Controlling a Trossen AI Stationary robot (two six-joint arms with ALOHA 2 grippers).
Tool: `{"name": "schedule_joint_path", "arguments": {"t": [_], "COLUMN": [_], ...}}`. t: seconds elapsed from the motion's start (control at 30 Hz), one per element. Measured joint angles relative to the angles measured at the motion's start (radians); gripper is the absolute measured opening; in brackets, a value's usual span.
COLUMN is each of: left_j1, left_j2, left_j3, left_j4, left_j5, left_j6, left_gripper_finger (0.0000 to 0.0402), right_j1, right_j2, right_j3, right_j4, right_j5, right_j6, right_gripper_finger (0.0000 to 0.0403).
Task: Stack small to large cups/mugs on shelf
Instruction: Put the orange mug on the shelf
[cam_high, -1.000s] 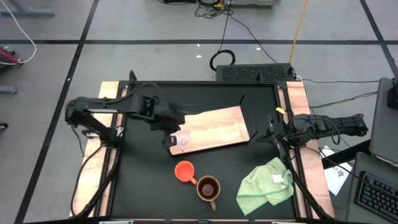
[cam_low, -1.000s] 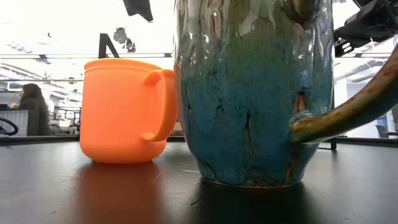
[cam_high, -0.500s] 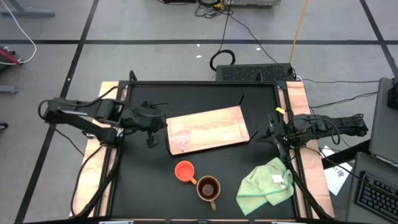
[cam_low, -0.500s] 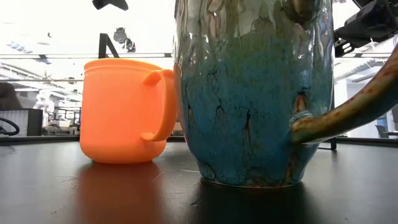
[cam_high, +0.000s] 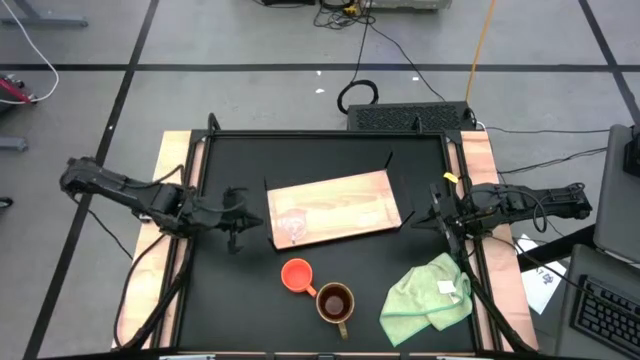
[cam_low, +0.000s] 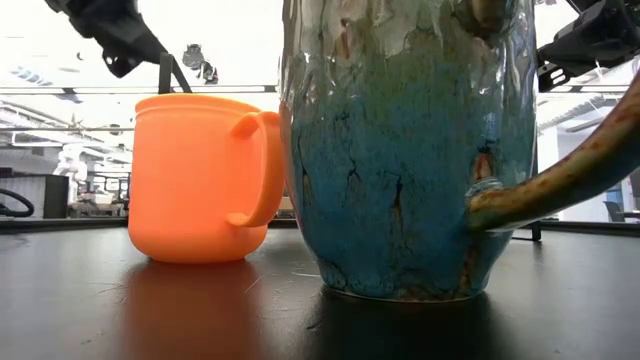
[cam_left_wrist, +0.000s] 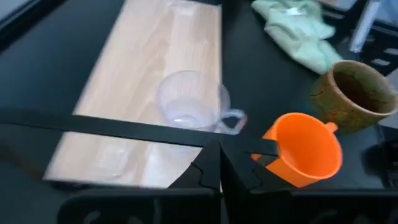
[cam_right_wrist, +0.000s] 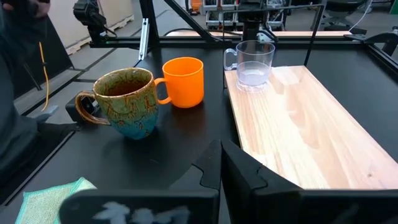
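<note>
With the glass cup (cam_high: 290, 227) on the shelf (cam_high: 340, 205) at frame centre, both clenched, empty tools, left tool (cam_high: 237, 222) and right tool (cam_high: 437, 215), are clear of the orange cup (cam_high: 296, 274).

You have 1 clear glass cup (cam_right_wrist: 251, 63) standing upright on the left end of the light wooden shelf (cam_high: 340, 207). The orange cup (cam_high: 296, 274) and brown mug (cam_high: 335, 302) stand upright, just beside each other, on the black tabletop.

You're looking straight down overhead; low, you're sitting close behind the orange plastic cup (cam_low: 200, 180), sharing it with both wrist views.
</note>
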Motion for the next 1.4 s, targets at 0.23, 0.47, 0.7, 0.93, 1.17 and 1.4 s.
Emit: {"name": "schedule_joint_path", "arguments": {"t": [0.23,0.47,0.7,0.93,1.17,1.4], "left_j1": [-0.091,-0.145,-0.245,-0.334,-0.369,-0.369], "left_j2": [-0.010,-0.109,-0.201,-0.177,-0.128,-0.119], "left_j3": [-0.132,-0.186,-0.203,-0.235,-0.269,-0.269], "left_j4": [0.209,0.208,0.238,0.329,0.425,0.439], "left_j5": [-0.112,-0.221,-0.230,-0.239,-0.240,-0.246], "left_j6": [0.026,0.018,0.113,0.227,0.254,0.236], "left_gripper_finger": [0.0001,0.0001,0.0000,0.0000,0.0000,0.0001], "right_j1": [0.000,0.000,0.000,0.000,0.000,0.000], "right_j2": [0.000,0.000,0.000,0.000,0.000,0.000], "right_j3": [0.000,0.000,0.000,0.000,0.000,0.000], "right_j4": [0.001,0.000,0.000,0.000,0.001,0.001], "right_j5": [0.000,0.000,0.000,0.000,0.000,0.000], "right_j6": [-0.002,0.001,0.001,0.000,-0.003,-0.003], "right_gripper_finger": [0.0000,0.0000,0.0000,0.0000,0.0000,0.0000]}}
